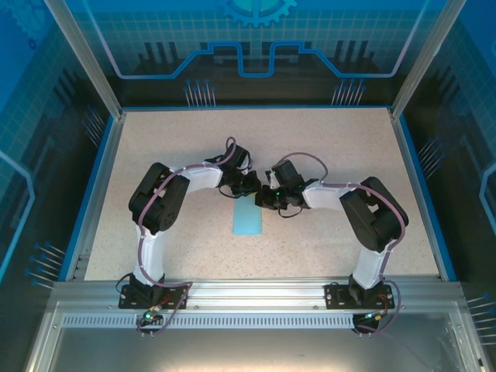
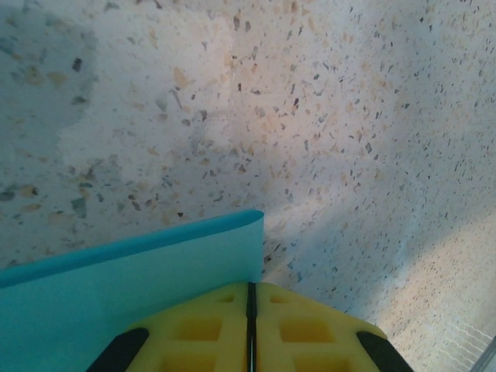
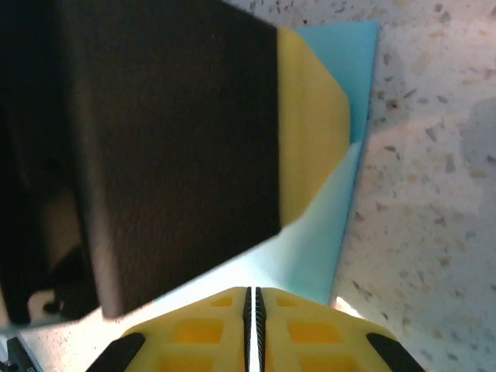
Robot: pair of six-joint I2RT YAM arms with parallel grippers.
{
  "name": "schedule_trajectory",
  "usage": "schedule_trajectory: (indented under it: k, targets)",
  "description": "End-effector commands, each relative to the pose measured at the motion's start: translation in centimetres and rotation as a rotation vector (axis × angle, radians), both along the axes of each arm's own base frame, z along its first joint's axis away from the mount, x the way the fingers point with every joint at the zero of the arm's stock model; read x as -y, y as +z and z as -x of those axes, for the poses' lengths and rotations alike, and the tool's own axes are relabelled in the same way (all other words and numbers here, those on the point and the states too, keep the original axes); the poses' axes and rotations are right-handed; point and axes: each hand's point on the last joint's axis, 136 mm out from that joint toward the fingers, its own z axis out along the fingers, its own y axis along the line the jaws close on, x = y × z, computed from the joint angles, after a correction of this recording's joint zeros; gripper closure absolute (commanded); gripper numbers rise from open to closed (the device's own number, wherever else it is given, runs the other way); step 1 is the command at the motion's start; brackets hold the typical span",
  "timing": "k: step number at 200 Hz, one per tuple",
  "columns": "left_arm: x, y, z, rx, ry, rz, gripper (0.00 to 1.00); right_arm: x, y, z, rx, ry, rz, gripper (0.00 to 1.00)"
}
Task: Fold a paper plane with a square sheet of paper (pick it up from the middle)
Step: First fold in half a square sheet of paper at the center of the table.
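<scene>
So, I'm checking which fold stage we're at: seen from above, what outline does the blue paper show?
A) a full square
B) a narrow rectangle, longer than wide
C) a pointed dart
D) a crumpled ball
B: seen from above, the blue paper lies flat as a narrow rectangle, longer than wide, and the left wrist view shows a rounded, folded-over edge on it.

Sheet of paper (image 1: 247, 222) on table (image 1: 178, 256)

place: robot lab | evidence: aluminium frame (image 1: 256, 291), blue panel walls (image 1: 256, 46), speckled table (image 1: 194, 139)
</scene>
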Motion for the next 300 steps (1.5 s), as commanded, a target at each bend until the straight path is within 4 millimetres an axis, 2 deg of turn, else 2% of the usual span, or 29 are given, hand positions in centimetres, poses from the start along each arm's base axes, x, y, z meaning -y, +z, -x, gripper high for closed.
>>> schedule_trajectory:
  k: [1,59,101,123,134,174,215,248,290,293,300]
  targets:
    - [-0.1,-0.9,0.0,-0.01,-0.017,-0.038,0.92,-0.7,-0.9,0.2,-0.033,0.008,-0.002,0.89]
    - [-0.1,-0.7,-0.3,0.003,-0.02,-0.042,0.91,-0.7,-2.7,0.8,-0.084,0.01,-0.002,0.89]
    - [1.2,2.8,-0.2,0.04,-0.042,0.06,0.83,-0.6,-3.0,0.6,-0.089,-0.006,0.008,0.89]
    - [1.3,3.5,0.1,0.051,-0.048,0.082,0.83,-0.4,-3.3,0.7,-0.099,-0.013,0.023,0.89]
    - [1.1,3.1,0.4,0.044,-0.052,0.076,0.84,-0.3,-3.5,0.8,-0.102,-0.014,0.028,0.89]
    - [0.0,-0.4,0.9,-0.014,-0.03,-0.005,0.9,-0.7,-3.5,1.3,-0.11,0.01,0.03,0.9]
    - [-1.4,-2.8,1.0,-0.043,0.0,-0.096,0.92,-1.9,-2.0,2.6,-0.094,0.074,-0.012,0.9]
    - [-1.8,-3.5,1.0,-0.048,0.011,-0.121,0.92,-2.7,-1.6,4.2,-0.105,0.109,-0.035,0.89]
    - [-2.0,-3.7,0.9,-0.047,0.018,-0.137,0.93,-3.4,-2.8,6.5,-0.142,0.123,-0.024,0.89]
    - [-2.0,-3.7,0.9,-0.049,0.018,-0.139,0.93,-2.9,-3.5,7.3,-0.161,0.124,-0.01,0.89]
    - [-2.0,-3.8,0.9,-0.05,0.017,-0.139,0.93,-2.9,-3.8,7.9,-0.172,0.129,-0.005,0.89]
